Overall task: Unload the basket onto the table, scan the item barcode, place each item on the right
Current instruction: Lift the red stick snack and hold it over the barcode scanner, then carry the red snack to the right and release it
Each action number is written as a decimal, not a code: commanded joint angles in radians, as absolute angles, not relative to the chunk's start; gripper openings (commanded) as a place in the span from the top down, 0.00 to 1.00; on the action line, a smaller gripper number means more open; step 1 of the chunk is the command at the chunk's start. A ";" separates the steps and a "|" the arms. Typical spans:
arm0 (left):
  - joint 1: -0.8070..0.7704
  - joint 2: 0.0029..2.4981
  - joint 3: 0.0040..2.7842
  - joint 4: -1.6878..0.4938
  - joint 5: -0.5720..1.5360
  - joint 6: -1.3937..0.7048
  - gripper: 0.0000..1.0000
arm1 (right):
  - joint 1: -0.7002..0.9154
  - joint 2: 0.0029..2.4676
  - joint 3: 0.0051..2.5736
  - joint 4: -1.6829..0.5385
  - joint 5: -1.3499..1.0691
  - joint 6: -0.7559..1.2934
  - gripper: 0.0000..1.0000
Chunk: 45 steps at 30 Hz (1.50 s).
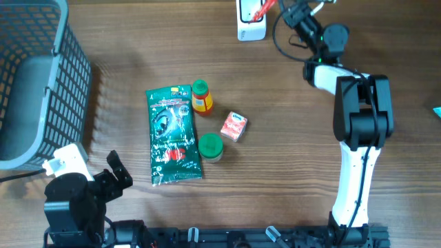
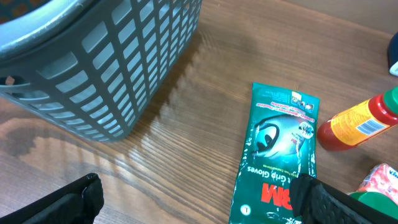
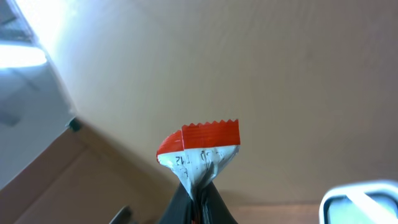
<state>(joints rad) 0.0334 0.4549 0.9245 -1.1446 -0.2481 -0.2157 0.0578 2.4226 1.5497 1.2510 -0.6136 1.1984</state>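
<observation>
A small red and white sachet (image 3: 200, 149) is pinched by its lower end in my right gripper (image 3: 199, 208), which is shut on it. In the overhead view this sachet (image 1: 260, 8) is held up at the table's far edge, right beside the white barcode scanner (image 1: 251, 22), with the right gripper (image 1: 281, 7) just to its right. A corner of the scanner (image 3: 360, 202) shows at the lower right of the right wrist view. My left gripper (image 1: 116, 172) rests open near the front left of the table, its fingers (image 2: 65, 202) wide apart with nothing between them.
A green glove packet (image 1: 172, 134), an orange bottle with a green cap (image 1: 201, 98), a small red and white carton (image 1: 234, 127) and a green-lidded jar (image 1: 210, 146) lie mid-table. A grey mesh basket (image 1: 65, 76) stands at the far left.
</observation>
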 commanded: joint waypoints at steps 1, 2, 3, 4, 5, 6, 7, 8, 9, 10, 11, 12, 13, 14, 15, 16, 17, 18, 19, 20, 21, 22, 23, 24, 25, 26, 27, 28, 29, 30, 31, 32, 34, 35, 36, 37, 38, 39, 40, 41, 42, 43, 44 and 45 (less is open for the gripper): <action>0.028 0.455 0.928 -1.142 -0.243 -0.214 0.00 | 0.075 2.479 1.676 1.163 -0.514 1.117 0.96; 0.028 0.455 0.928 -1.142 -0.243 -0.214 0.00 | 0.079 2.491 1.705 1.149 -0.490 1.099 0.96; 0.028 0.455 0.928 -1.142 -0.243 -0.214 0.00 | 0.081 2.498 1.723 1.148 -0.476 1.094 0.96; 0.028 0.455 0.928 -1.142 -0.243 -0.214 0.00 | 0.083 2.516 1.745 1.139 -0.459 1.090 0.96; 0.028 0.455 0.928 -1.142 -0.243 -0.214 0.00 | 0.083 2.526 1.763 1.139 -0.456 1.086 0.96; 0.028 0.455 0.928 -1.142 -0.243 -0.214 0.00 | 0.086 2.555 1.797 1.134 -0.447 1.083 0.96; 0.028 0.455 0.928 -1.142 -0.243 -0.214 0.00 | 0.090 2.582 1.828 1.135 -0.443 1.083 0.96; 0.028 0.455 0.928 -1.142 -0.243 -0.214 0.00 | 0.095 2.629 1.880 1.134 -0.441 1.084 0.96; 0.028 0.455 0.928 -1.142 -0.243 -0.214 0.00 | 0.096 2.651 1.905 1.134 -0.441 1.084 0.96; 0.028 0.455 0.928 -1.142 -0.243 -0.214 0.00 | 0.097 2.671 1.927 1.134 -0.441 1.086 0.96; 0.028 0.455 0.928 -1.142 -0.243 -0.214 0.00 | 0.097 2.692 1.954 1.132 -0.441 1.098 0.96; 0.028 0.455 0.928 -1.142 -0.243 -0.214 0.00 | 0.098 2.721 1.987 1.138 -0.442 1.104 0.96; 0.028 0.455 0.928 -1.142 -0.243 -0.214 0.00 | 0.099 2.739 2.005 1.140 -0.441 1.103 0.96; 0.028 0.455 0.928 -1.142 -0.243 -0.214 0.00 | 0.099 2.746 2.012 1.139 -0.441 1.102 0.96; 0.028 0.455 0.928 -1.142 -0.243 -0.214 0.00 | 0.101 2.753 2.012 1.133 -0.441 1.097 0.96; 0.028 0.455 0.928 -1.142 -0.243 -0.214 0.00 | 0.102 2.757 2.012 1.126 -0.441 1.096 0.96; 0.028 0.455 0.928 -1.142 -0.243 -0.214 0.00 | 0.104 2.759 2.012 1.122 -0.442 1.095 0.96; 0.028 0.455 0.928 -1.142 -0.243 -0.214 0.00 | 0.104 2.759 2.011 1.115 -0.443 1.085 0.96; 0.028 0.455 0.928 -1.142 -0.243 -0.214 0.00 | 0.105 2.759 2.011 1.113 -0.448 1.070 0.96; 0.028 0.455 0.928 -1.142 -0.243 -0.214 0.00 | 0.105 2.759 2.012 1.115 -0.454 1.064 0.96; 0.028 0.455 0.928 -1.142 -0.243 -0.214 0.00 | 0.105 2.759 2.012 1.122 -0.471 1.053 0.96; 0.028 0.455 0.928 -1.142 -0.243 -0.214 0.00 | 0.105 2.759 2.012 1.122 -0.492 1.045 0.96; 0.028 0.455 0.928 -1.142 -0.243 -0.214 0.00 | 0.105 2.759 2.012 1.122 -0.506 1.045 0.96; 0.028 0.455 0.928 -1.142 -0.243 -0.214 0.00 | 0.105 2.759 2.012 1.124 -0.525 1.033 0.96; 0.028 0.455 0.928 -1.142 -0.243 -0.214 0.00 | 0.105 2.759 2.012 1.125 -0.538 1.020 0.96; 0.028 0.455 0.928 -1.142 -0.243 -0.214 0.00 | 0.104 2.759 2.012 1.126 -0.553 1.013 0.96; 0.028 0.455 0.928 -1.142 -0.243 -0.214 0.00 | 0.102 2.759 2.012 1.125 -0.561 1.009 0.96; 0.028 0.455 0.928 -1.142 -0.243 -0.214 0.00 | 0.098 2.759 2.012 1.125 -0.577 1.000 0.96; 0.028 0.455 0.928 -1.142 -0.243 -0.214 0.00 | 0.097 2.759 2.012 1.125 -0.588 0.995 0.96; 0.028 0.455 0.928 -1.142 -0.243 -0.214 0.00 | 0.097 2.759 2.012 1.125 -0.594 0.996 0.96; 0.028 0.455 0.928 -1.142 -0.243 -0.214 0.00 | 0.097 2.759 2.012 1.125 -0.604 0.991 0.96; 0.028 0.455 0.928 -1.142 -0.243 -0.214 0.00 | 0.096 2.759 2.012 1.125 -0.617 0.972 0.96; 0.028 0.455 0.928 -1.142 -0.243 -0.214 0.00 | 0.094 2.756 2.012 1.124 -0.656 0.960 0.96; 0.028 0.455 0.928 -1.142 -0.243 -0.214 0.00 | 0.088 2.751 2.012 1.119 -0.691 0.960 0.96; 0.028 0.455 0.928 -1.142 -0.243 -0.214 0.00 | 0.078 2.740 2.012 1.094 -0.746 0.961 0.96; 0.028 0.455 0.928 -1.142 -0.243 -0.214 0.00 | 0.068 2.725 2.012 1.063 -0.791 0.960 0.95; 0.028 0.455 0.928 -1.142 -0.243 -0.214 0.00 | 0.060 2.709 2.012 1.035 -0.827 0.960 0.95; 0.028 0.455 0.928 -1.142 -0.243 -0.214 0.00 | 0.048 2.686 2.012 1.008 -0.869 0.952 0.95; 0.028 0.455 0.928 -1.142 -0.243 -0.214 0.00 | 0.039 2.667 2.012 0.992 -0.896 0.946 0.95; 0.028 0.455 0.928 -1.142 -0.243 -0.214 0.00 | 0.026 2.632 2.012 0.954 -0.926 0.944 0.95; 0.028 0.455 0.928 -1.142 -0.243 -0.214 0.00 | 0.017 2.606 2.012 0.925 -0.945 0.939 0.96; 0.028 0.455 0.928 -1.142 -0.243 -0.214 0.00 | 0.004 2.572 2.012 0.890 -0.966 0.933 0.95; 0.028 0.455 0.928 -1.142 -0.243 -0.214 0.00 | -0.010 2.535 2.012 0.844 -0.987 0.921 0.95; 0.028 0.455 0.928 -1.142 -0.243 -0.214 0.00 | -0.022 2.500 2.012 0.789 -1.000 0.911 0.95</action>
